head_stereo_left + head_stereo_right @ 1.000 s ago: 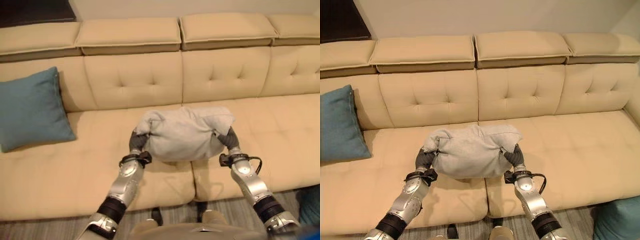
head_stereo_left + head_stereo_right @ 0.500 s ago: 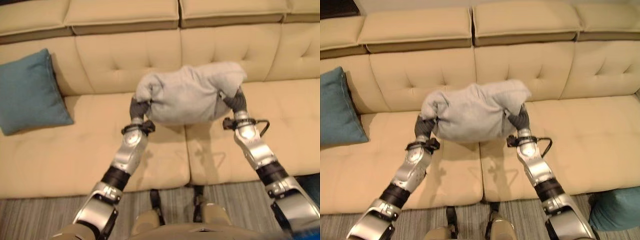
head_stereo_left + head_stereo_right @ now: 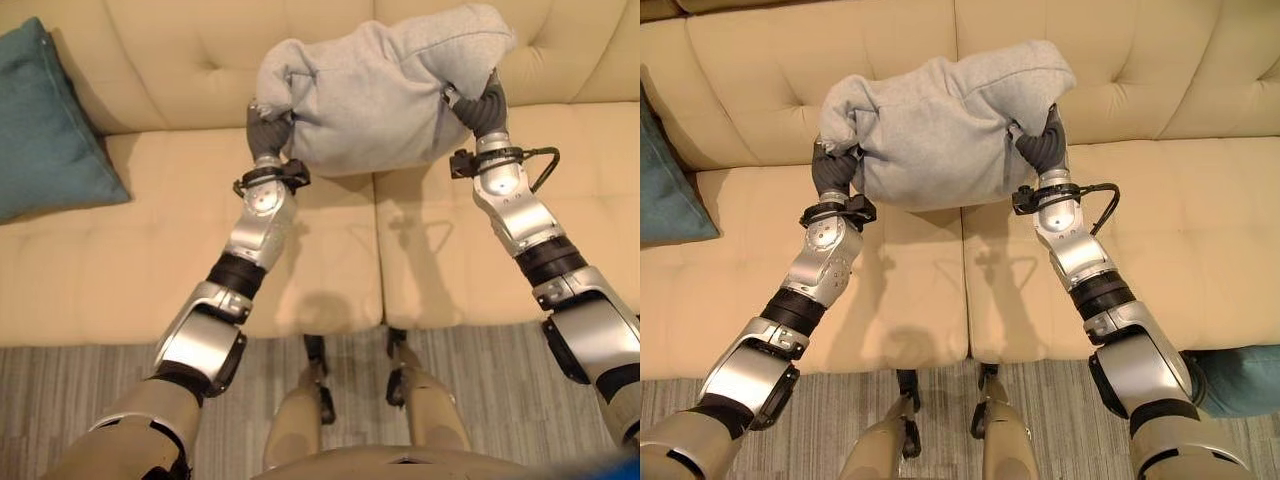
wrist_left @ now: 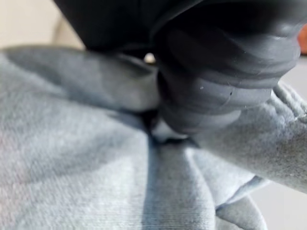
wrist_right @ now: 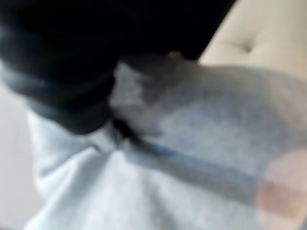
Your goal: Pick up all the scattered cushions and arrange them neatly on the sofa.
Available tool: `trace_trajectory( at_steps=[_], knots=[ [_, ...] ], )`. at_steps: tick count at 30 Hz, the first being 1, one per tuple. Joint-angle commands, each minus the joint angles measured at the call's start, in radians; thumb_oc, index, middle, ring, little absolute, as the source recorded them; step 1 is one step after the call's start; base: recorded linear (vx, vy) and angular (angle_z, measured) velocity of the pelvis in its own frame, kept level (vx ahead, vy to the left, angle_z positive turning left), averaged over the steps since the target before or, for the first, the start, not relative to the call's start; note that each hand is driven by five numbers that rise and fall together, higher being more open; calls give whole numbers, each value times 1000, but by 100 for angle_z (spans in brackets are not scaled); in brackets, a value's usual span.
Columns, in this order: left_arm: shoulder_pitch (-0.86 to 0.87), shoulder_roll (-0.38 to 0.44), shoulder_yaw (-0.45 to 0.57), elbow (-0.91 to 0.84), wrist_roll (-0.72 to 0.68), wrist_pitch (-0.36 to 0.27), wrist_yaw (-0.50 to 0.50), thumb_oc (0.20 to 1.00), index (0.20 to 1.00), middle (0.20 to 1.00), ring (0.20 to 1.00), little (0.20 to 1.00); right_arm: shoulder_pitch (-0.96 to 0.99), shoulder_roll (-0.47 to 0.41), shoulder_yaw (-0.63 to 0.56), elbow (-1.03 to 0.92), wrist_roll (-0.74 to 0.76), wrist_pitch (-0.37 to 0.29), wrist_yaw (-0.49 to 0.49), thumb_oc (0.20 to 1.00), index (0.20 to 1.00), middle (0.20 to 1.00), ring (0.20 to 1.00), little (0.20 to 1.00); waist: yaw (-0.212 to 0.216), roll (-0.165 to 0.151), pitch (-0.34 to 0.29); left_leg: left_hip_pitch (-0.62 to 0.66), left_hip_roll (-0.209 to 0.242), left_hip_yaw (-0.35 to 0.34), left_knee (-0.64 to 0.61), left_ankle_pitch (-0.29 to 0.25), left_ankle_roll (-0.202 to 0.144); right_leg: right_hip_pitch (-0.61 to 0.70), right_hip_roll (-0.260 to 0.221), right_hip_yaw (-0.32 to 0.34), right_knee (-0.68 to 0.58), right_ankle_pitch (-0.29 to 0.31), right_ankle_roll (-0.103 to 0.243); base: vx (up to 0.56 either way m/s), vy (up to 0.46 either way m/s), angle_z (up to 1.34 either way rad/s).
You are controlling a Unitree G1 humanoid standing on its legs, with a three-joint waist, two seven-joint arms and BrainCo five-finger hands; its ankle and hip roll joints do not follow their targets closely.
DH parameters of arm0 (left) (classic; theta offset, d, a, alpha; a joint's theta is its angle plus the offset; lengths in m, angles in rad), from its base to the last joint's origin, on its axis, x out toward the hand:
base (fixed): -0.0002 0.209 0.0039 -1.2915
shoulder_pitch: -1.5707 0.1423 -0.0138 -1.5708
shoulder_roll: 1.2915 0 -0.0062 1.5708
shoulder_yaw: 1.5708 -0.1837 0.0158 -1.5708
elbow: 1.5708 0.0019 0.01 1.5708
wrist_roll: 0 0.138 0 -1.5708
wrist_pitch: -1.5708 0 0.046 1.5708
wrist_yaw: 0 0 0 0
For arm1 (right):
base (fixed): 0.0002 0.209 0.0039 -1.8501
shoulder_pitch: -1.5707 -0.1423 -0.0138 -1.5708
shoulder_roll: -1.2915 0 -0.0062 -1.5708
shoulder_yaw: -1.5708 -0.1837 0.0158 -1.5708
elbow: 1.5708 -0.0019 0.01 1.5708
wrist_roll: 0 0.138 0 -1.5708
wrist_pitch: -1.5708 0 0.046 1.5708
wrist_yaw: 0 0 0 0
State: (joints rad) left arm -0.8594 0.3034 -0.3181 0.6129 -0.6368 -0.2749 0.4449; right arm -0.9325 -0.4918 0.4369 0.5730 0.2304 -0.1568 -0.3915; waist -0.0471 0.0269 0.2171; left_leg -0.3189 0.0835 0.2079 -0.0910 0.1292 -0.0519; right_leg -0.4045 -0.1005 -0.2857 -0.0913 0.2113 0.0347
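With the grey cushion [image 3: 385, 85] held crosswise between my left hand [image 3: 266, 128] and right hand [image 3: 483, 105], each clenched in an end, the sofa [image 3: 180, 60] backrest lies just beyond it.

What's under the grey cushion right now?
The grey cushion hangs off the seat, gripped at each end by the left hand and right hand. Below it shows the sofa seat, and beyond it the backrest; the part directly behind it is covered.

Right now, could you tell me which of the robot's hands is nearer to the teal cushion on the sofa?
Left. The left hand grips the grey cushion on the side facing the teal cushion; the right hand holds its far side.
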Motion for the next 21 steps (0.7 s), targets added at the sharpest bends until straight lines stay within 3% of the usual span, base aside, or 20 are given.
trace_trajectory(
  at_steps=[1, 14, 15, 16, 17, 21],
  knots=[
    [-210, -16, -116, -68, 69, -101, -40, 200, 200, 200, 200, 200, -189, 80, 79, -78, -62, -89, 34, 200, 200, 200, 200, 200, 10, -11, -11, -6, -2, 8, 6, 14, -66, -16, -22, 25, 115, -93, 114, 0, 0, 0],
    [-253, -9, -108, 41, 71, -70, -40, 200, 200, 200, 200, 200, -222, 91, 82, 9, -66, -66, 29, 200, 200, 200, 200, 200, 10, 15, 32, -64, -3, 5, 7, 22, -72, -104, -28, 36, 150, -98, 110, 2, 0, 0],
    [-301, 13, -114, 98, 90, -54, -33, 592, 592, 592, 592, 592, -261, 81, 91, 47, -73, -62, 21, 200, 200, 200, 200, 200, 10, 20, 30, -82, -1, 5, 4, 25, -76, -124, -27, 36, 148, -93, 112, 0, 0, 0],
    [-329, 25, -119, 116, 97, -49, -24, 1000, 1000, 1000, 1000, 1000, -286, 77, 94, 67, -81, -58, 12, 304, 304, 304, 304, 304, 11, 22, 31, -91, -1, 3, 4, 27, -77, -133, -26, 36, 147, -90, 113, 0, 0, 0],
    [-331, 26, -119, 117, 97, -49, -24, 1000, 1000, 1000, 1000, 1000, -289, 77, 95, 69, -80, -58, 12, 1000, 1000, 1000, 1000, 1000, 11, 22, 32, -92, -1, 3, 4, 27, -77, -134, -26, 36, 147, -90, 113, 0, 0, 0],
    [-405, 84, -122, 157, 116, -40, -11, 1000, 1000, 1000, 1000, 1000, -375, 50, 99, 144, -114, -39, -33, 1000, 1000, 1000, 1000, 1000, 15, 26, 31, -121, 4, -4, 4, 33, -81, -158, -22, 33, 138, -79, 117, 4, -12, 2]
  ],
)
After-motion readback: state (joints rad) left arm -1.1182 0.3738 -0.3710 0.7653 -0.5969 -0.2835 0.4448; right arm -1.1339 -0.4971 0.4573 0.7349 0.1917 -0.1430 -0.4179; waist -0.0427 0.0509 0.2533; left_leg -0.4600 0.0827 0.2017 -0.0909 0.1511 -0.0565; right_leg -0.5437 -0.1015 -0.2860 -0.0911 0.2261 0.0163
